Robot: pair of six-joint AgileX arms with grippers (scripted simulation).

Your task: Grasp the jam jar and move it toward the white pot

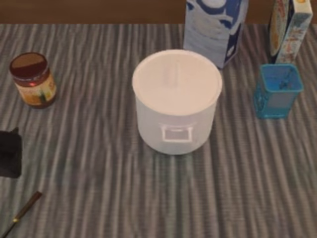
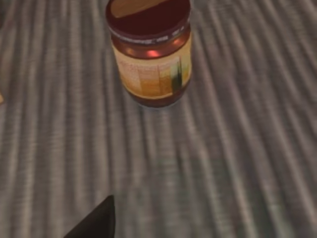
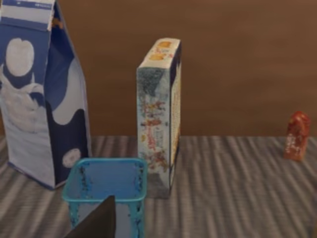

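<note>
The jam jar (image 1: 33,80) stands upright on the striped table (image 1: 99,188), lid on, with nothing touching it. The left gripper (image 1: 10,152) shows only as a dark shape at the table's left edge in the top view, with the jar near it and farther back on the table. From the left wrist camera the jar (image 2: 150,54) sits straight ahead of the gripper, with bare striped cloth between them. Only one dark fingertip (image 2: 96,220) pokes into that view, so I cannot tell whether the left gripper stands apart or together.

The white pot (image 1: 177,101) sits mid-table, well off to the jar's right, with its lid on and its handle facing the near edge. My read: the camera is aimed squarely at the jar because the grasp comes first, and it has not begun.

The right gripper does not appear in the top view; one dark finger (image 3: 96,220) shows in its own camera, in front of a blue basket (image 3: 105,186). Its state I cannot tell either.
</note>
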